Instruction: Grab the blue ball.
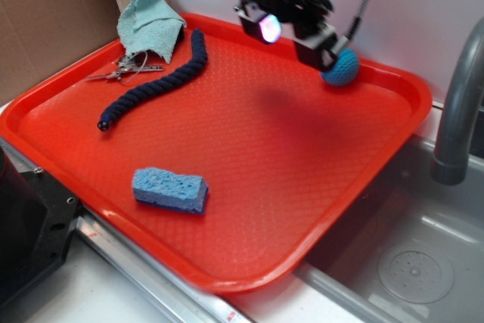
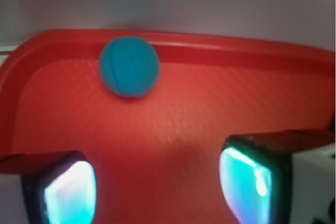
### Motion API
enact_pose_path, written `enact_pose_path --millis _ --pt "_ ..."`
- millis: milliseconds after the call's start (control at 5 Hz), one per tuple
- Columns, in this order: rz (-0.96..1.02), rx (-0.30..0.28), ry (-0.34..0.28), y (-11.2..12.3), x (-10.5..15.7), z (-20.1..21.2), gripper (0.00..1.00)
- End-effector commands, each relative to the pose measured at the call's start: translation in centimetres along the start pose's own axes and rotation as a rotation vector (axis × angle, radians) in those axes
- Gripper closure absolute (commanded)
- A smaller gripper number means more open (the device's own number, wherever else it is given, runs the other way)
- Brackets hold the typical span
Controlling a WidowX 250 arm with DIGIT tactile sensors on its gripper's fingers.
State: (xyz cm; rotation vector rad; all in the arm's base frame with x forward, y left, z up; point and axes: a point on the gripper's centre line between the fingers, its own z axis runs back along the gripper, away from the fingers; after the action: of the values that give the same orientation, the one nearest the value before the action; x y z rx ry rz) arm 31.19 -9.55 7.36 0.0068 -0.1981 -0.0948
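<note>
The blue ball (image 1: 342,67) is a small teal sphere with a knit-like surface, resting on the red tray (image 1: 249,149) close to its far rim. In the wrist view the ball (image 2: 129,66) lies ahead and a little left, against the tray's back rim (image 2: 220,51). My gripper (image 1: 291,35) hovers above the tray just left of the ball, which one of its fingers partly hides in the exterior view. The gripper (image 2: 157,187) is open, its two glowing pads (image 2: 71,192) wide apart with only bare tray between them.
A light-blue sponge (image 1: 169,189) lies near the tray's front left. A dark blue rope (image 1: 159,85), keys (image 1: 125,69) and a teal cloth (image 1: 150,22) sit at the back left. A grey faucet (image 1: 460,104) and sink (image 1: 401,262) are on the right; a wall stands behind.
</note>
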Motion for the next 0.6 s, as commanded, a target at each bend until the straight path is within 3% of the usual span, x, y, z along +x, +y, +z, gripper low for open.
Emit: enact_pose_path --millis 0,400 --pt "-0.003 -0.024 -0.037 -0.2 3.1 -1.1 0.00" --pt "0.024 0.012 -0.029 0.8 4.4 -2.8 0.00"
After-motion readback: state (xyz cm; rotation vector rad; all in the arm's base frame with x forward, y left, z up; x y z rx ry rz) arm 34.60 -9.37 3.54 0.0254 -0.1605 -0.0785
